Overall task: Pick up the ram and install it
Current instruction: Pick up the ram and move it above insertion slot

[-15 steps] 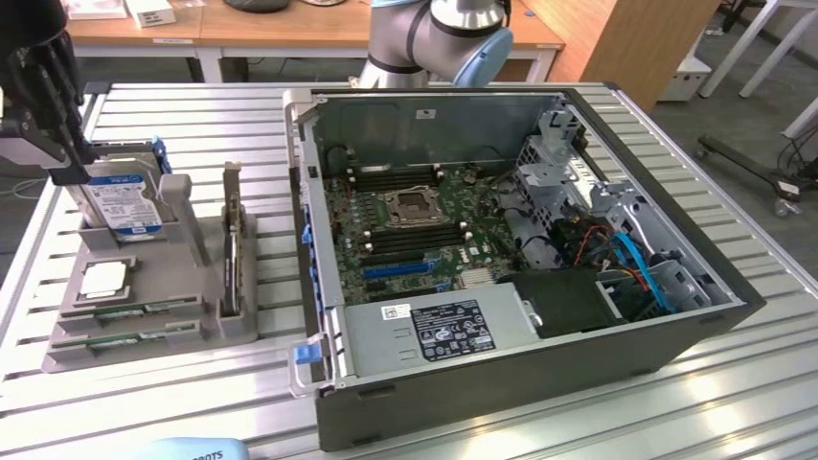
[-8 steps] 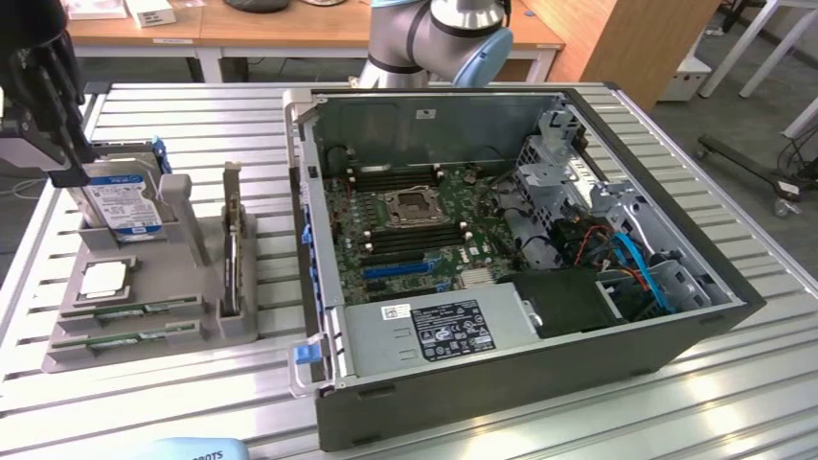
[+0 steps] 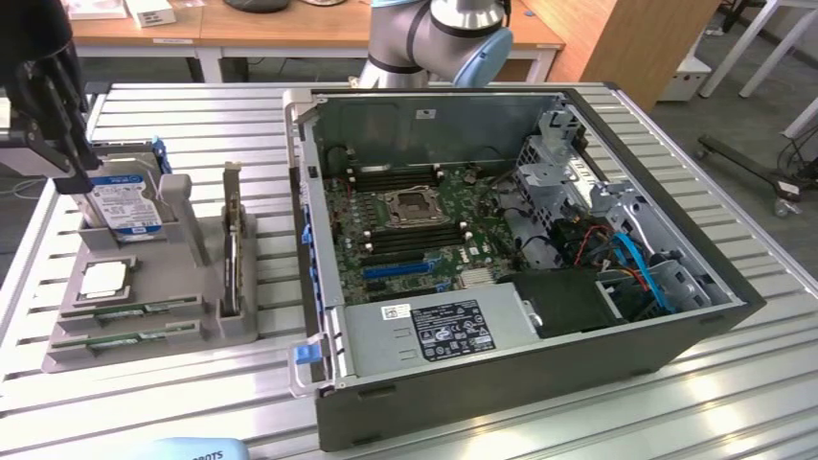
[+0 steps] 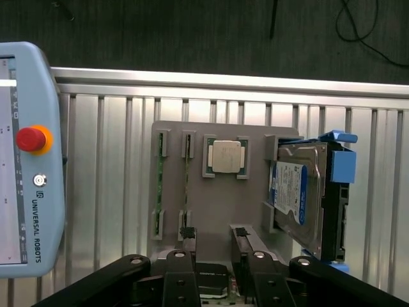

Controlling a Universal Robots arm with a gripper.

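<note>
Two ram sticks, thin green boards (image 3: 128, 311) (image 3: 122, 337), lie edge-up in slots at the near end of a grey fixture tray (image 3: 147, 278) on the exterior view's left. From the wrist camera they show as two narrow green strips (image 4: 160, 185) (image 4: 187, 185) beside the square silver processor (image 4: 225, 157). My gripper (image 3: 71, 163) hangs above the middle of the tray, by the processor. In the wrist view the gripper (image 4: 213, 240) is open, its dark fingertips (image 4: 185, 235) apart with nothing between them, short of the ram sticks.
An open computer case (image 3: 511, 240) with its motherboard (image 3: 397, 220) fills the middle of the slatted metal table (image 3: 192, 125). A tall dark expansion card (image 3: 232, 240) stands upright in the tray. A teach pendant (image 4: 25, 160) lies beside the tray. The hard drive (image 4: 297, 192) has a blue bracket.
</note>
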